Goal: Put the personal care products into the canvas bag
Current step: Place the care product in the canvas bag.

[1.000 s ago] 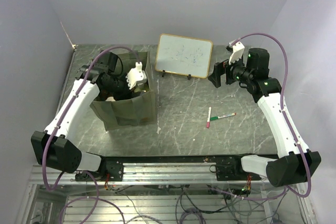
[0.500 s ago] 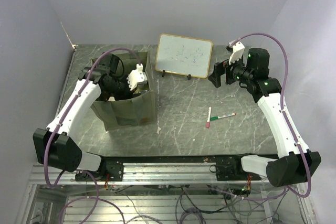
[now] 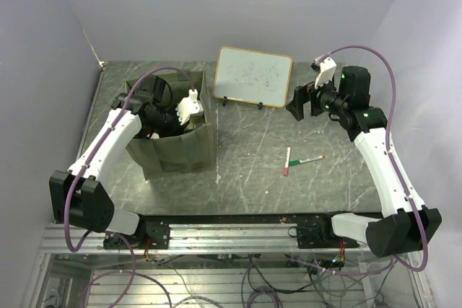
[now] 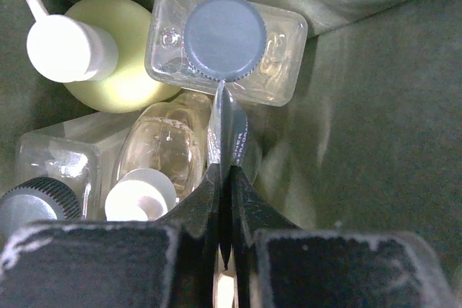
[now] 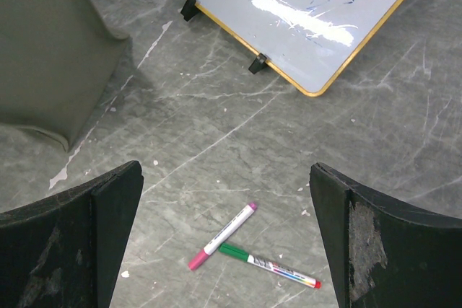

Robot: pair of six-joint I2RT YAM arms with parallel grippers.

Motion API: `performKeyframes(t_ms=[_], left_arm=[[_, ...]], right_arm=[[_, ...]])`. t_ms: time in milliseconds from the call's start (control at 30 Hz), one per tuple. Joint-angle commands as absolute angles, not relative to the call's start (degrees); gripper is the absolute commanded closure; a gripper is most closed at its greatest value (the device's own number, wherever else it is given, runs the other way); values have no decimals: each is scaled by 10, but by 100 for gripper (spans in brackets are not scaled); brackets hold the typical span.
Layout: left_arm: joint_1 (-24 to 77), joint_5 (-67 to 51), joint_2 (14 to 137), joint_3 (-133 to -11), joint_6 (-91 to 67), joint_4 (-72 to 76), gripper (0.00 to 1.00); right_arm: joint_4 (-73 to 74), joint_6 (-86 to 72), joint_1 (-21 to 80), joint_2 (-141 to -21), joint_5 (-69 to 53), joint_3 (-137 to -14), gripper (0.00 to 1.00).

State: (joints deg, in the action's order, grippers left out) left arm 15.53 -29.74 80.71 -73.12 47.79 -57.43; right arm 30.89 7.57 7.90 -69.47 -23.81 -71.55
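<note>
Seeing L gripper (image 4: pixel 225 117) pinched shut on a thin flat item, down inside canvas bag (image 3: pixel 177 153) at 9 o'clock, above bottles (image 4: pixel 130 70) packed there; we note R gripper (image 3: pixel 306 102) wide open, empty, 2 o'clock.

Marbled table (image 3: pixel 253 171), bag (image 3: pixel 177 153), whiteboard (image 3: pixel 254 76), pens (image 3: pixel 287 161) (touching)

From above, the canvas bag (image 3: pixel 177 151) and the left arm (image 3: pixel 108 142) hide nearly all the bottles (image 4: pixel 224 37). In the left wrist view a dark-capped bottle (image 4: pixel 30 203) is cut by the frame edge, and a clear bottle (image 4: pixel 160 146), perhaps amber, sits partly behind the left gripper (image 4: pixel 225 106).
</note>
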Motion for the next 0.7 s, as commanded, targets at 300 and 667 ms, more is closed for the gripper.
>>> performKeyframes(t_ms=[300, 667], left_arm=[[157, -293, 821, -732, 496, -554, 79], [157, -295, 797, -752, 499, -584, 67]], right_arm=[[300, 87, 79, -682, -233, -712, 0], [299, 89, 79, -680, -235, -708, 0]])
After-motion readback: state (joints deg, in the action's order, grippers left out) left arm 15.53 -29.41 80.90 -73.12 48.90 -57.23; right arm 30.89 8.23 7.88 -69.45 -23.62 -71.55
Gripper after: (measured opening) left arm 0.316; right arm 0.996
